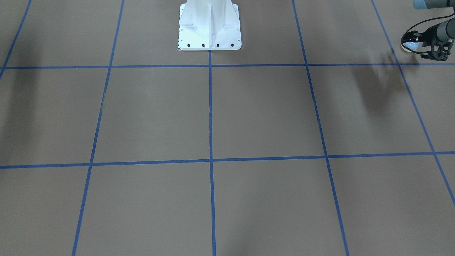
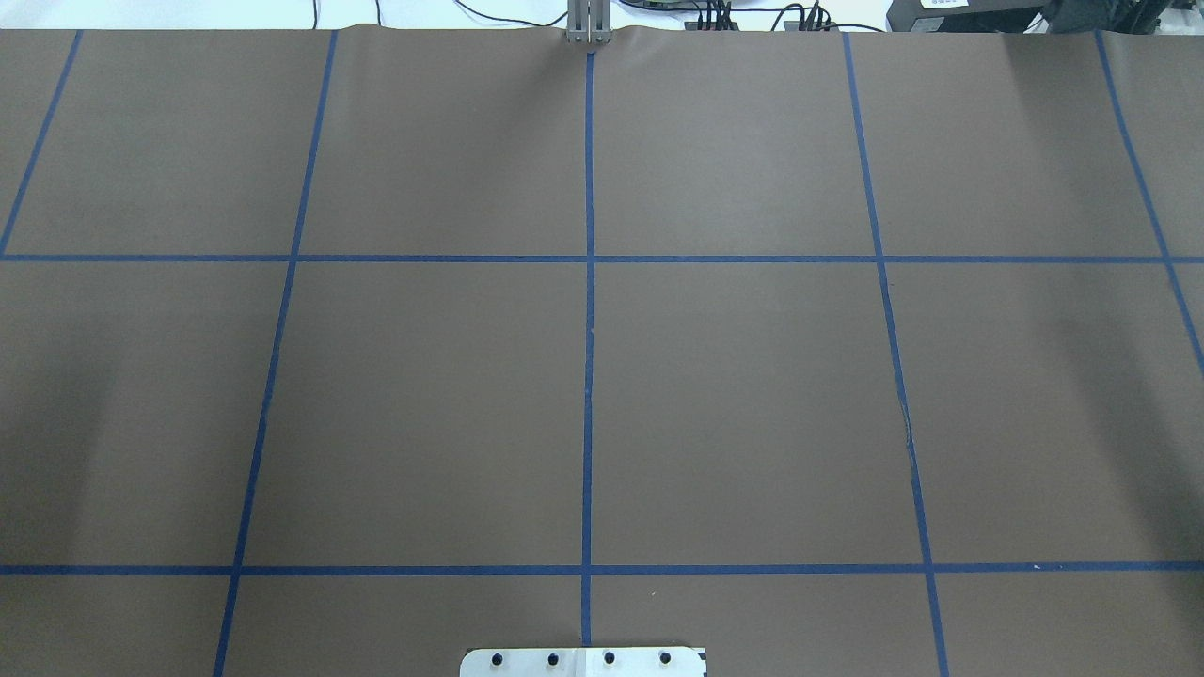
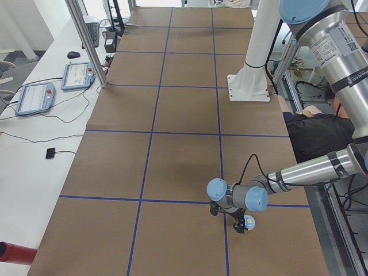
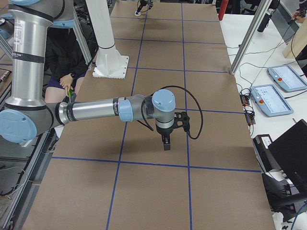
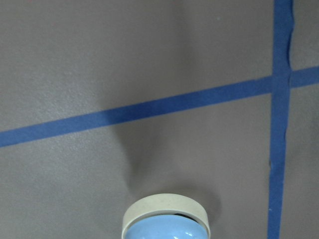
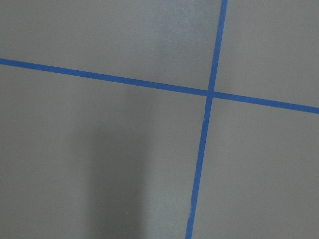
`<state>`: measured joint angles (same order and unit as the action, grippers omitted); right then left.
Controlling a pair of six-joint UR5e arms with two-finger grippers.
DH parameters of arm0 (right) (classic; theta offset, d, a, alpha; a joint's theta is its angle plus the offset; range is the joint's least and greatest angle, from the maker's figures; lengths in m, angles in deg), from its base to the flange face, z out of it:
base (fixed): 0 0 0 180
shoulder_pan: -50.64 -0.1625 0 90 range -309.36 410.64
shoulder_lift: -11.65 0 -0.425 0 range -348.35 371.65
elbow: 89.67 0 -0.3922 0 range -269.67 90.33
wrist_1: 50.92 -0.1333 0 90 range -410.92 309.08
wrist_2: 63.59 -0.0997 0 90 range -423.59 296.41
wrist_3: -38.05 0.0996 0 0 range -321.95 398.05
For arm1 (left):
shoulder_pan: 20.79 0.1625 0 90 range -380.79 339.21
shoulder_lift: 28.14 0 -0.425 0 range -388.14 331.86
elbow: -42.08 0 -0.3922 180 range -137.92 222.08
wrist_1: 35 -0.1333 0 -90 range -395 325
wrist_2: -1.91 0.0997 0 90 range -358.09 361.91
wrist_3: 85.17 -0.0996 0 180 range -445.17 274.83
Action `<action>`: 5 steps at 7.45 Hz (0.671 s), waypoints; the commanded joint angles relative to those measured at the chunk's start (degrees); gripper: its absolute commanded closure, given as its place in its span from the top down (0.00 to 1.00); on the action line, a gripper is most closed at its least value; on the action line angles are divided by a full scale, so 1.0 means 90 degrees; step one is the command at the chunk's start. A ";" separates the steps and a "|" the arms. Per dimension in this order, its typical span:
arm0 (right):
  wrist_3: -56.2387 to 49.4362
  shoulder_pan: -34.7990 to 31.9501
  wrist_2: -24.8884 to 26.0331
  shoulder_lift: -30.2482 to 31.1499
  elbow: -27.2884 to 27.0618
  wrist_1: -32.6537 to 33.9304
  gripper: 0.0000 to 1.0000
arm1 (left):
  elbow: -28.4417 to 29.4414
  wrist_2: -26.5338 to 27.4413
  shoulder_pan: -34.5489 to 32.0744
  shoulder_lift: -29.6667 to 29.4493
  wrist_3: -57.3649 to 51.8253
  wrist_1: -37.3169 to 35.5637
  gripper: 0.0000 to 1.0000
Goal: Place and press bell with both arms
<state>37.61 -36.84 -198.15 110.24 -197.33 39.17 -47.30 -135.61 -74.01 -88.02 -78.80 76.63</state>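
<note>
The bell is a small light-blue dome with a cream base rim. My left gripper is open beside it, just above the table at the robot's far left. In the left wrist view the bell fills the bottom edge, with its shadow on the brown table below. In the exterior left view the bell sits at the tip of the left gripper. My right gripper points straight down above the table. It shows only in the exterior right view, so I cannot tell whether it is open or shut.
The white pedestal stands at the table's robot-side edge, in the middle. Blue tape lines split the brown table into squares. A seated person is beside the table near the robot. Two teach pendants lie on a side bench.
</note>
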 commanded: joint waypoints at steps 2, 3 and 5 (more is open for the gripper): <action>0.0000 0.0003 0.0000 0.0003 0.0000 0.0000 1.00 | 0.0156 0.0016 0.0122 -0.0094 0.0006 0.0008 1.00; 0.0000 0.0003 0.0000 0.0003 0.0000 0.0000 1.00 | 0.0204 0.0016 0.0132 -0.0153 0.0006 0.0008 1.00; 0.0000 0.0013 0.0000 0.0003 0.0000 0.0000 1.00 | 0.0312 0.0016 0.0200 -0.0241 0.0006 0.0008 1.00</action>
<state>37.61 -36.79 -198.15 110.27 -197.33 39.17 -45.05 -135.47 -72.61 -89.67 -78.75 76.70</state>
